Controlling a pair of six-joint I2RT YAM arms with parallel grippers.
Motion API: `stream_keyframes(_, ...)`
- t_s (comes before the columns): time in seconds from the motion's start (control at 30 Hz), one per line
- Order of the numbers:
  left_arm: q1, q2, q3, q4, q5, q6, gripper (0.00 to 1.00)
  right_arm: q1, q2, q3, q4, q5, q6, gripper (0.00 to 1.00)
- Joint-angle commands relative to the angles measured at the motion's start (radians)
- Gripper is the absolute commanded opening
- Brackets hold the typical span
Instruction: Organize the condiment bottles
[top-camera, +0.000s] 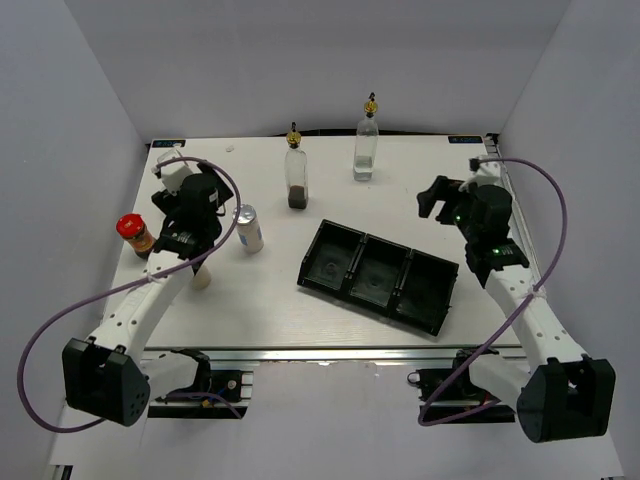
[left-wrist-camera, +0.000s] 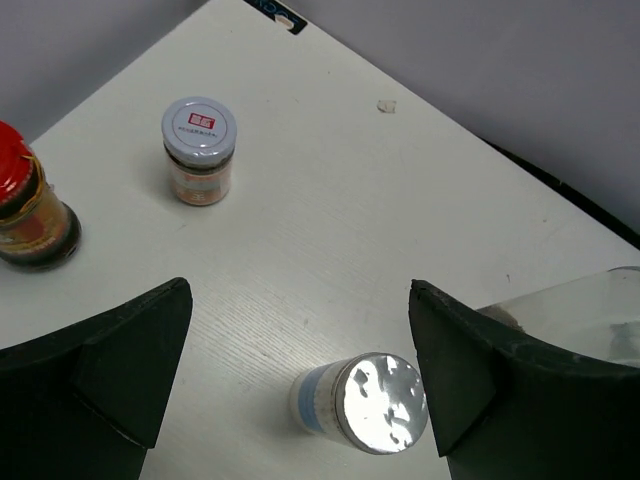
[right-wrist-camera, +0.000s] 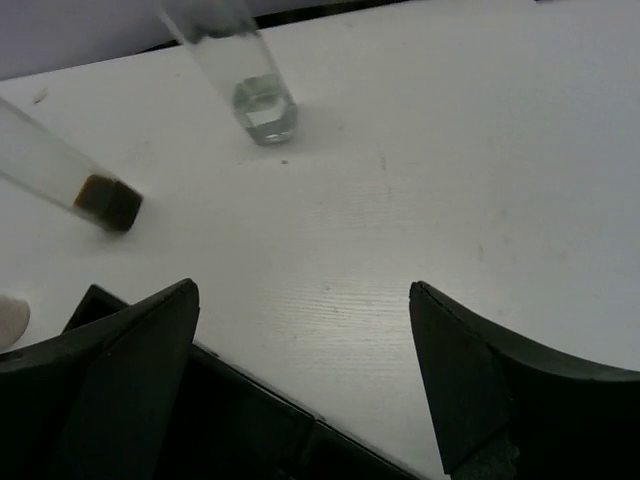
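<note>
My left gripper (top-camera: 200, 205) is open and hangs above a silver-capped shaker (top-camera: 248, 228). In the left wrist view the shaker (left-wrist-camera: 365, 400) stands low between the fingers of the gripper (left-wrist-camera: 300, 290), untouched. A red-capped brown jar (top-camera: 133, 233) (left-wrist-camera: 25, 210) stands at the left. A small pale-lidded jar (left-wrist-camera: 198, 150) stands beyond it. Two tall glass bottles with gold pourers stand at the back: one with dark contents (top-camera: 296, 170) (right-wrist-camera: 105, 200), one clear (top-camera: 367, 145) (right-wrist-camera: 265, 105). My right gripper (top-camera: 437, 200) (right-wrist-camera: 300, 290) is open and empty above the table.
A black three-compartment tray (top-camera: 378, 275) lies at centre right, and its near corner shows below my right gripper (right-wrist-camera: 250, 420). A pale object (top-camera: 200, 275) sits under my left arm. White walls close in the table on the left, back and right.
</note>
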Motion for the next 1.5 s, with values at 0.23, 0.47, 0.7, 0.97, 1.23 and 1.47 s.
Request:
stream_keyframes(0.23, 0.053, -0.018, -0.013, 0.024, 0.166, 0.052, 0.98, 0.167, 0.267, 0.303, 0.197, -0.195, -0.325, 0.89)
stream_keyframes(0.47, 0.059, -0.056, -0.087, 0.041, 0.146, 0.078, 0.98, 0.192, 0.631, 0.685, 0.104, -0.133, -0.358, 0.89)
stream_keyframes(0.7, 0.062, -0.058, -0.104, 0.027, 0.137, 0.104, 0.98, 0.203, 0.876, 0.92, 0.171, -0.035, -0.31, 0.89)
stream_keyframes(0.97, 0.062, -0.07, -0.128, 0.044, 0.151, 0.109, 0.98, 0.206, 1.103, 1.127, 0.268, 0.051, -0.293, 0.89)
stream_keyframes(1.23, 0.063, -0.082, -0.136, 0.041, 0.129, 0.112, 0.98, 0.207, 1.266, 1.333, 0.282, 0.118, -0.286, 0.86)
stream_keyframes(1.47, 0.063, -0.105, -0.148, 0.044, 0.113, 0.112, 0.98, 0.209, 1.268, 1.319, 0.293, 0.128, -0.261, 0.56)
